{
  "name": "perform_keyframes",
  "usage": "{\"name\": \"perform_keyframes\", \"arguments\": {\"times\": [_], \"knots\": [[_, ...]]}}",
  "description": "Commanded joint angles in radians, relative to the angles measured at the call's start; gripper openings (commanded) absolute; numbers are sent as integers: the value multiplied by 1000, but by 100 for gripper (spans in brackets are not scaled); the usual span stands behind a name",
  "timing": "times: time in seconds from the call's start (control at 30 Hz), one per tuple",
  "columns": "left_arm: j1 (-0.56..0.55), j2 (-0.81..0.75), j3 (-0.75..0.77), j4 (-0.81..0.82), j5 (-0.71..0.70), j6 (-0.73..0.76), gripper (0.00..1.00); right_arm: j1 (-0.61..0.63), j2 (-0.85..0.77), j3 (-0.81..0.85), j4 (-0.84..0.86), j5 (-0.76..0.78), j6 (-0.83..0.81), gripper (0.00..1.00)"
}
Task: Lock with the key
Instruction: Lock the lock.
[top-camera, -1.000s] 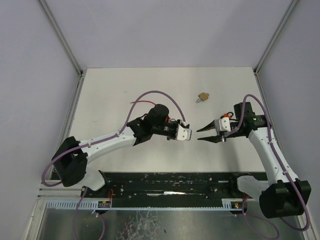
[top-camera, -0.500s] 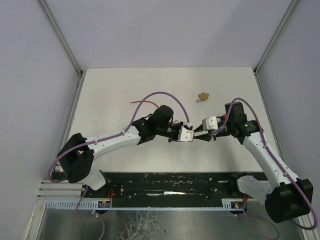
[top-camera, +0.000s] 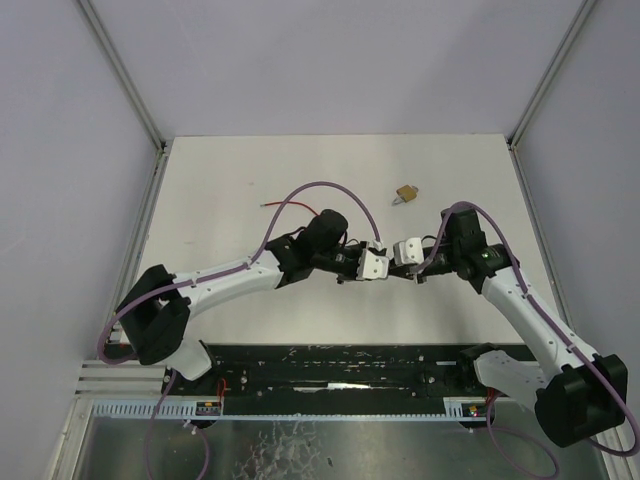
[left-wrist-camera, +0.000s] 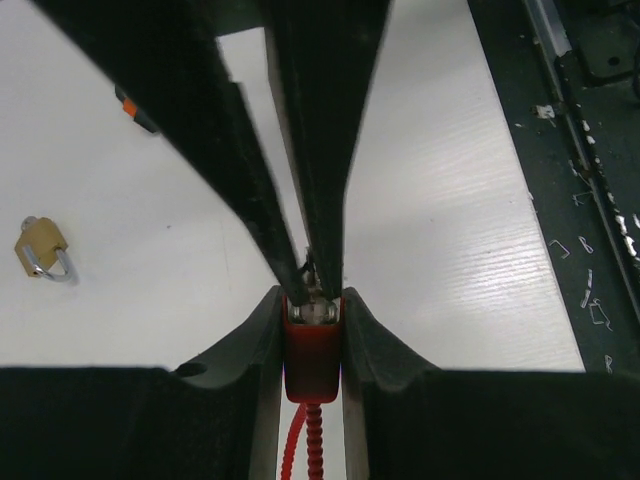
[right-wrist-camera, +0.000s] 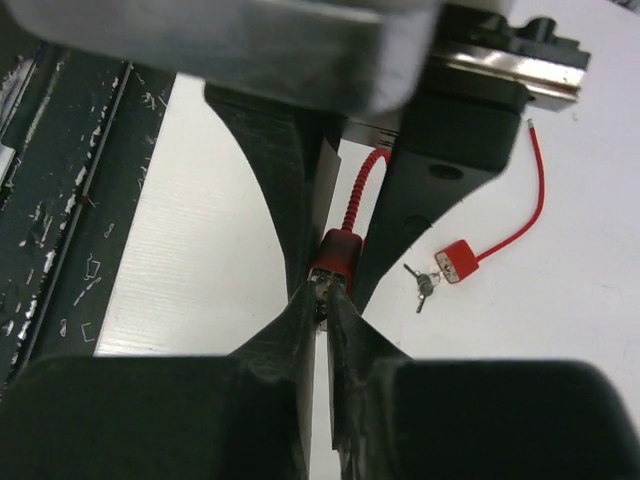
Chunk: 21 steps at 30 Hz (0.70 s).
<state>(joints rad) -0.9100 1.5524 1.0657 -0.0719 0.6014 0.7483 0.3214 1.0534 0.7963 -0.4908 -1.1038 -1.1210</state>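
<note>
My left gripper (left-wrist-camera: 313, 330) is shut on a small red lock body (left-wrist-camera: 312, 355), and a ribbed red cable (left-wrist-camera: 316, 440) runs back from it. It hangs above the table's middle (top-camera: 384, 264). My right gripper (right-wrist-camera: 325, 300) faces it head-on, its fingertips pinched on the key (right-wrist-camera: 321, 304) at the lock's silver face (left-wrist-camera: 315, 310). Most of the key is hidden by the fingers. In the top view the two grippers meet tip to tip, my right gripper (top-camera: 392, 266) coming from the right.
A brass padlock (top-camera: 405, 194) lies on the table behind the grippers, also visible as the brass padlock (left-wrist-camera: 42, 249) in the left wrist view. A second red lock (right-wrist-camera: 455, 262) with keys (right-wrist-camera: 424, 285) and a thin red cable (right-wrist-camera: 530, 190) lies below the left gripper. The black rail (top-camera: 340, 365) runs along the near edge.
My right arm has swung left to meet the left gripper and its fingers have closed at the lock's face. The left arm shifted slightly right early on, then held still.
</note>
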Motion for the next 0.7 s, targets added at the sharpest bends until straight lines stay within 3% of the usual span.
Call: {"name": "perform_keyframes", "arguments": {"times": [0.0, 0.13, 0.4, 0.53, 0.6, 0.67], "knots": [[-6, -14, 33, 51, 16, -21, 0, 27, -32, -8, 29, 105, -9, 8], [4, -25, 40, 51, 42, -38, 0, 33, -62, -11, -14, 145, -119, 7], [15, -31, 54, 55, 95, -75, 0, 34, -66, -11, -35, 135, -182, 10], [18, -21, 68, 52, 118, -98, 0, 43, -67, -9, -52, 163, -223, 0], [24, -13, 81, 43, 135, -114, 0, 56, -64, 6, -103, 187, -284, 0], [37, 4, 105, 18, 182, -122, 0, 77, -56, 42, -231, 217, -455, 0]]}}
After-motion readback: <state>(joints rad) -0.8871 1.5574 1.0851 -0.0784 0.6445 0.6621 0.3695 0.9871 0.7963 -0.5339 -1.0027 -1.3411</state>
